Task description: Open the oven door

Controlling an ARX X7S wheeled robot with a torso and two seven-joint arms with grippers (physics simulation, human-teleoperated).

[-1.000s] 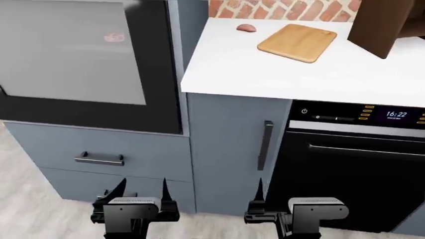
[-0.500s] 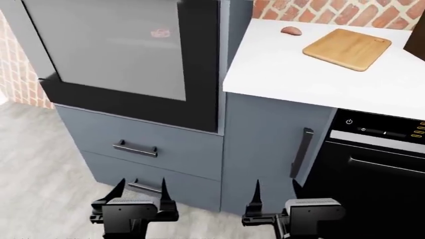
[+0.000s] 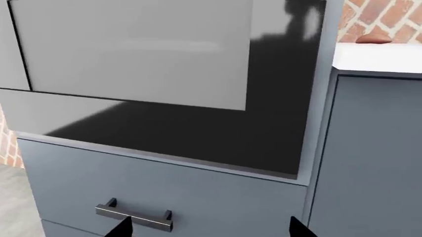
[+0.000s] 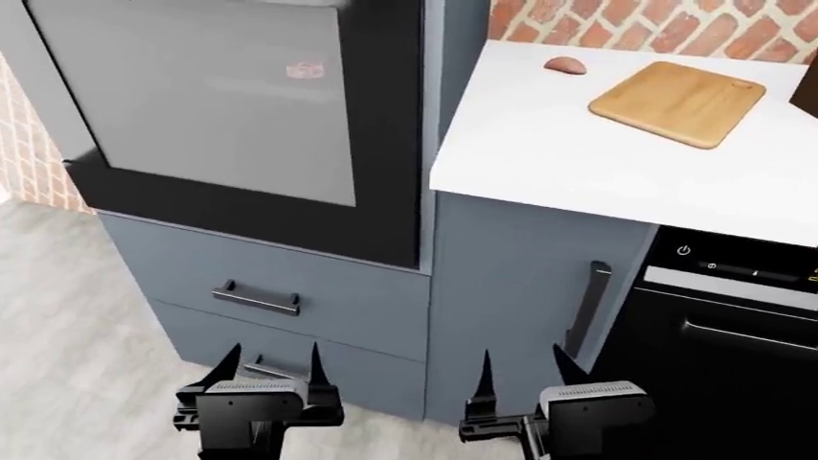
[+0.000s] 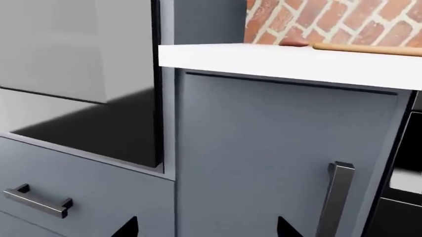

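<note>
here, oven door [image 4: 230, 115] shut, grey glass

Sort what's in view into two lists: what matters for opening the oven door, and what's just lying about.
For the job:
- large black-framed oven door with grey glass window
- left gripper, open
- right gripper, open

Just there:
- light wooden cutting board
- small pinkish-brown lump on the white countertop
- grey drawer front with small dark bar handle
- black appliance front with digital display

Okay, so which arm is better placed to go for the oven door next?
Left. The left gripper sits open below the oven door; the right gripper faces the narrow grey cabinet beside it.
</note>
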